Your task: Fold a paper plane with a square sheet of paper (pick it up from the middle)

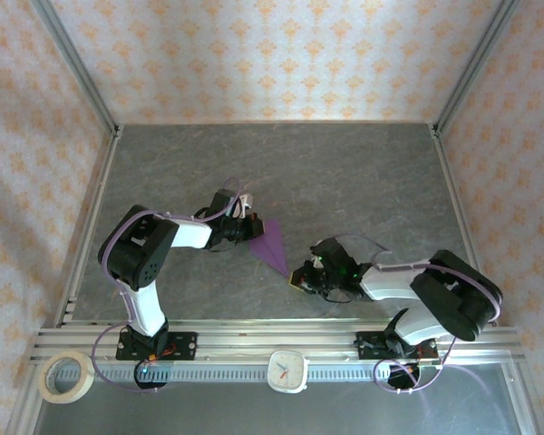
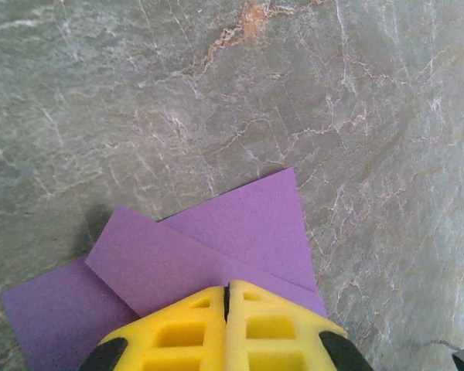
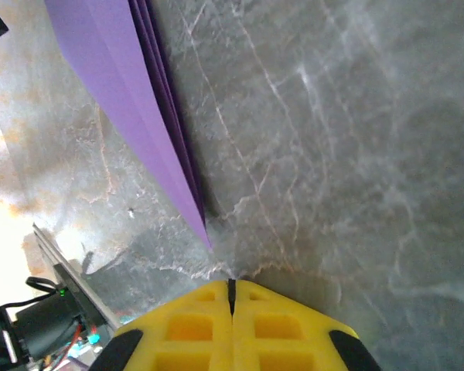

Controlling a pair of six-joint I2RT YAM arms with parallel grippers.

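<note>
The purple sheet of paper (image 1: 272, 245) lies flat on the grey table, folded into a narrow triangle like a paper plane, its sharp tip pointing toward the right arm. In the left wrist view its wide end shows overlapping folded flaps (image 2: 216, 239). My left gripper (image 1: 246, 227) is shut, its yellow fingertips (image 2: 226, 287) down over that wide end with nothing seen between them. My right gripper (image 1: 299, 276) is shut too, and its fingertips (image 3: 232, 283) sit on the table just short of the paper's tip (image 3: 205, 232), not touching it.
A roll of tape (image 1: 65, 377) and a small white clock (image 1: 287, 370) rest at the near edge by the aluminium rail (image 1: 254, 340). Patterned walls with metal posts enclose the table on the other sides.
</note>
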